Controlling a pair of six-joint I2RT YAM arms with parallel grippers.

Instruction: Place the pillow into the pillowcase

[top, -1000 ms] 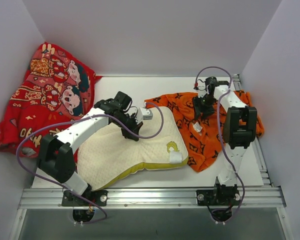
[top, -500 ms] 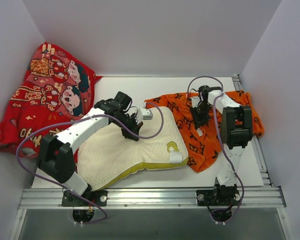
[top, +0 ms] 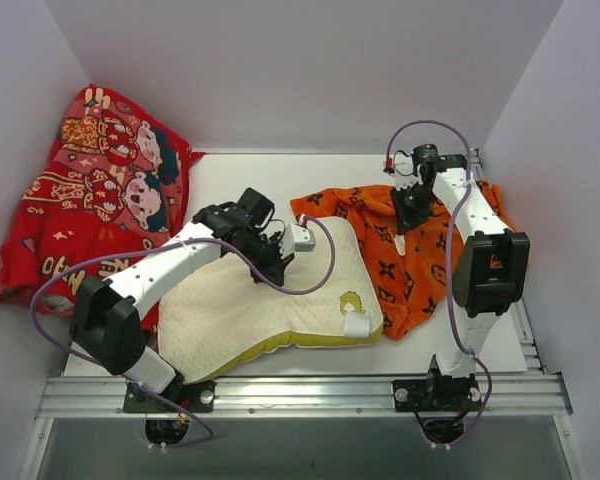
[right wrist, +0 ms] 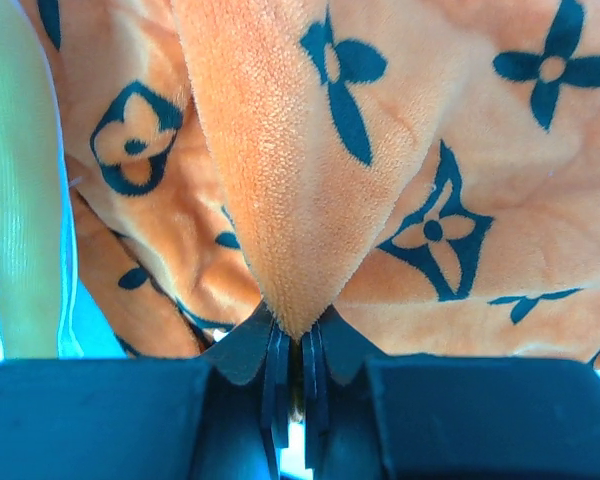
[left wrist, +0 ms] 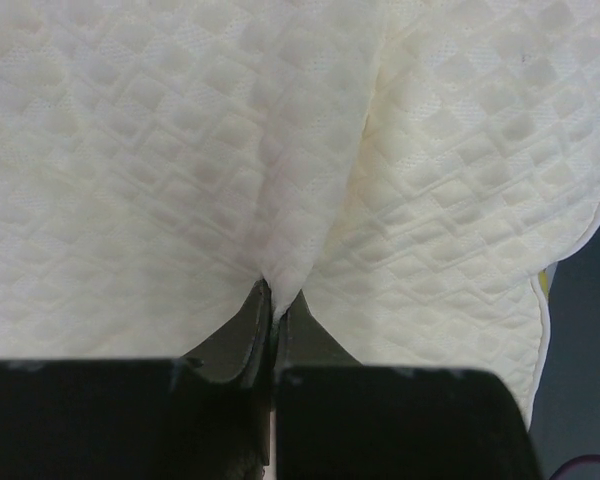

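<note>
Left gripper (left wrist: 273, 305) is clamped on a soft ridge of the pillow (top: 240, 305) mid-table; right gripper (right wrist: 292, 340) nips a fold of the pillowcase (top: 405, 265) just to its right; both look light and floppy, likely best held at an edge.

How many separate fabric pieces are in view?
3: the pillow at front centre, pinched by the left hand; the pillowcase to its right, pinched by the right hand; the red cartoon cloth at far left. Others could hide underneath.
</note>
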